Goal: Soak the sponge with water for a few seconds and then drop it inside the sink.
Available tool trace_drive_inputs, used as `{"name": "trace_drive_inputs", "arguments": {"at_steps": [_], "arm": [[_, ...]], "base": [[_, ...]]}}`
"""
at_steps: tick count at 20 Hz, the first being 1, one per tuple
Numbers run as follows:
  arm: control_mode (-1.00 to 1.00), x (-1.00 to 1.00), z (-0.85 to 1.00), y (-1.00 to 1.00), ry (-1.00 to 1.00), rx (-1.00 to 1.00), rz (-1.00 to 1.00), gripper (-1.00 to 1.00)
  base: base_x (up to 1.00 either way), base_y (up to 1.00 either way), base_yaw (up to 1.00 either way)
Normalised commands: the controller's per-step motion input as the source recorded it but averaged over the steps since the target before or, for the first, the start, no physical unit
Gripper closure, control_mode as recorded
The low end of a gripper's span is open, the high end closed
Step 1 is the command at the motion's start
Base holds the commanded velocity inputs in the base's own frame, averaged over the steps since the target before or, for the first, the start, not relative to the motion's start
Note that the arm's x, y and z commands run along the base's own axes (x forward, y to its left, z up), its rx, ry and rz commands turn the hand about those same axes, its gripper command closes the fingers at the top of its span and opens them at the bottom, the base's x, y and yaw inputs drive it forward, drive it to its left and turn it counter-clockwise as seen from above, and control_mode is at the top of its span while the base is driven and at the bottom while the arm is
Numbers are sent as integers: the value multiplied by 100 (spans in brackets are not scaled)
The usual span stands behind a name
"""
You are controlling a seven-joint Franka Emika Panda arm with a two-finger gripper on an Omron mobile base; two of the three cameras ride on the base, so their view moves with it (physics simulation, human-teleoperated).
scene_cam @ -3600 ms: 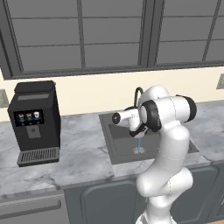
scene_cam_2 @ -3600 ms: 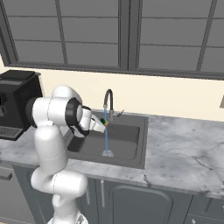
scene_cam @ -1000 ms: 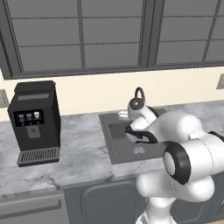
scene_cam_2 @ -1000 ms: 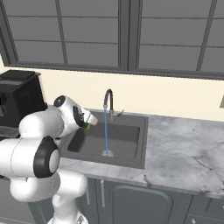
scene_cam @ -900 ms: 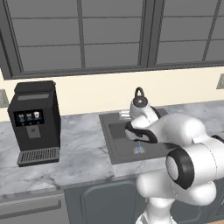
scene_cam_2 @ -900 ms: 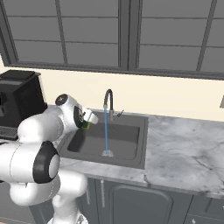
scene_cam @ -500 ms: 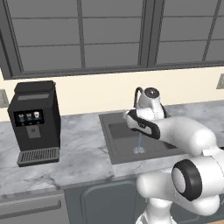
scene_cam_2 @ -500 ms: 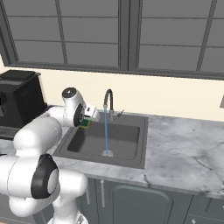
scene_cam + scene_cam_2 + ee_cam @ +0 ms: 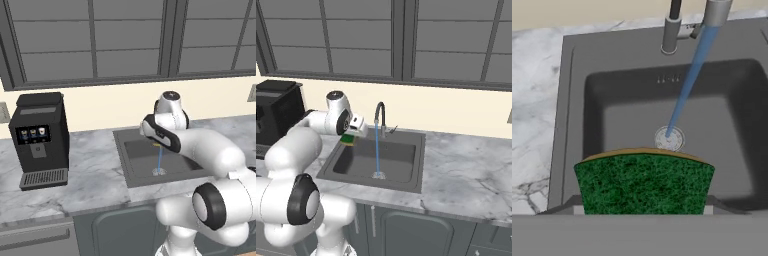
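From the left base: pincer (image 9: 156,143) out over the sink (image 9: 131,170), near the water (image 9: 159,159); from the right: clamped on the sponge (image 9: 348,139), left of the stream, likely for soaking; from the hand: green face up, above the basin.

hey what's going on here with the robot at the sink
The white arm holds a green-topped sponge in its gripper, over the left part of the dark sink. The faucet is running: a thin blue stream of water falls to the drain. The sponge is beside the stream, not under it, and has not been dropped into the basin. A black coffee machine stands on the counter.
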Motion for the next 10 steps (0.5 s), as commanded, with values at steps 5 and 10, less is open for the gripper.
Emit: {"name": "trace_drive_inputs", "arguments": {"at_steps": [5, 10], "arm": [[-100, 0, -5, 0, 14, 1, 0, 100], [-100, 5, -47, 0, 5, 1, 0, 100]], "base": [[0, 0, 0], [0, 0, 0]]}}
